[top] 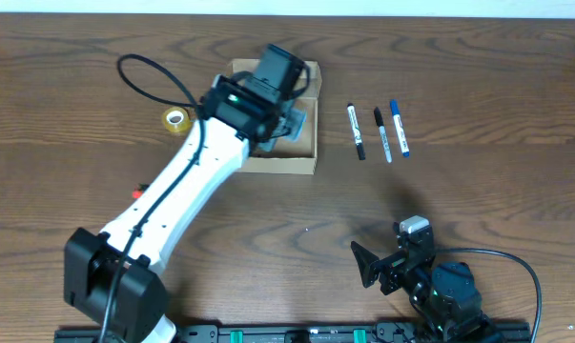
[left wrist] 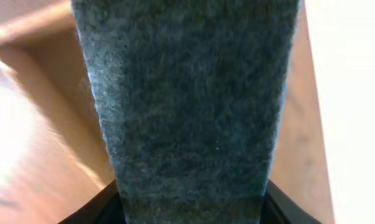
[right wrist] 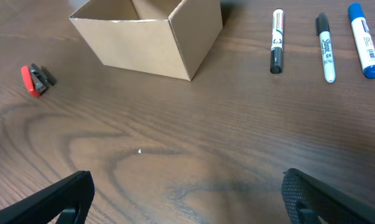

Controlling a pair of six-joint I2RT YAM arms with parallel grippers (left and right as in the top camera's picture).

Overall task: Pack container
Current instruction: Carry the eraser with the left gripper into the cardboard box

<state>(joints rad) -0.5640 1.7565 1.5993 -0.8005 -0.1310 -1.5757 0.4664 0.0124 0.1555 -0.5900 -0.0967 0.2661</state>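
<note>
Open cardboard box (right wrist: 143, 40), three markers (right wrist: 324, 48), red clip (right wrist: 33, 79)

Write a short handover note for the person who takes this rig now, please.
Left claw: over the open box; a grey felt thing fills its camera, so grip cannot be told.
Right claw: open, empty, low over the table at the near side.
Three markers lie in a row right of the box, none packed.
Done: nothing sure.
Left to do: put the markers in.

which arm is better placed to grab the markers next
Right. The three markers lie to the right of the container, ahead and to the right of the open right gripper in its wrist view. The left gripper is over the container.
</note>
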